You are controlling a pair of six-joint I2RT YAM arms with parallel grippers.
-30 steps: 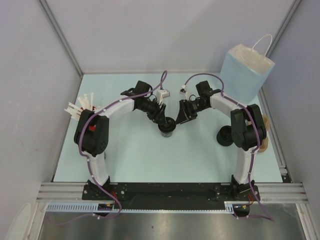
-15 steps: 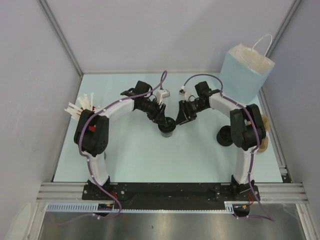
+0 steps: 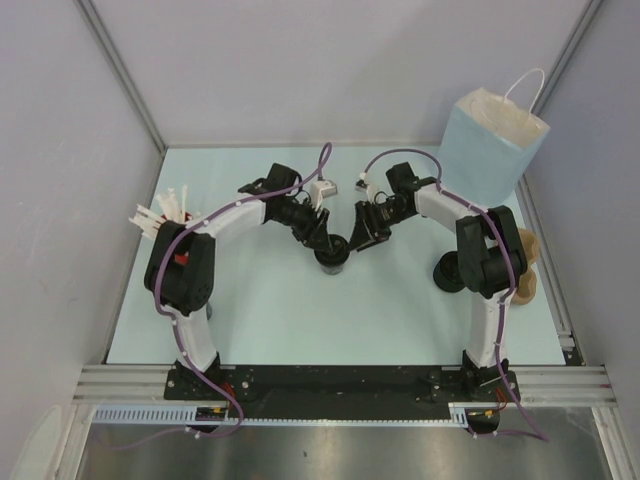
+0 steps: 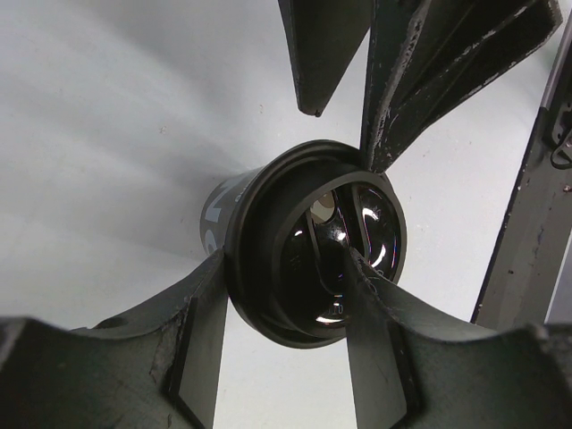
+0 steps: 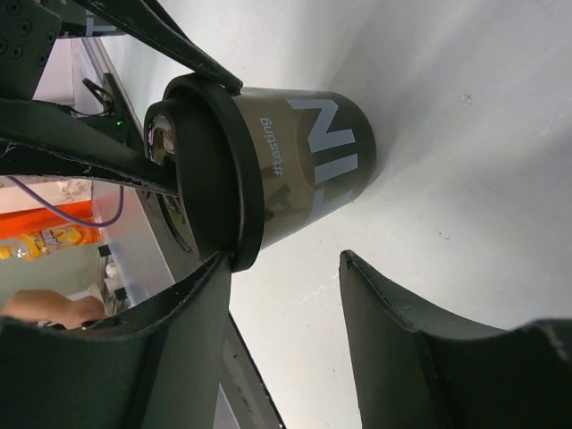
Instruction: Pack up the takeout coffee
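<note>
— Where is the short black disposable cup (image 3: pixel 332 256) found?

— It is stood upright near the middle of the pale-mint tabletop (image 3: pixel 260 310), between the ends of the two arms. It is capped by a round black plastic sip lid (image 4: pixel 331 259), and white lettering is printed on its wall.

— How is the left gripper (image 4: pixel 286 259) set?

— It is clamped on the lid's rim. One finger is pressed against the outside of the rim and the other is laid on the lid's sunken top.

— And the right gripper (image 5: pixel 284 259)?

— Its fingers are held apart. One is touching the lid's edge on the side across from the left gripper. The other is kept clear of the cup, with bare table seen between them.

— What else is seen?

— A tall pale-blue paper bag (image 3: pixel 490 145) with white handles is stood at the far right corner, well apart from the cup. A bundle of white straws (image 3: pixel 160 215) is placed at the left edge. A brown pulp carrier (image 3: pixel 528 288) is partly hidden behind the right arm.
</note>
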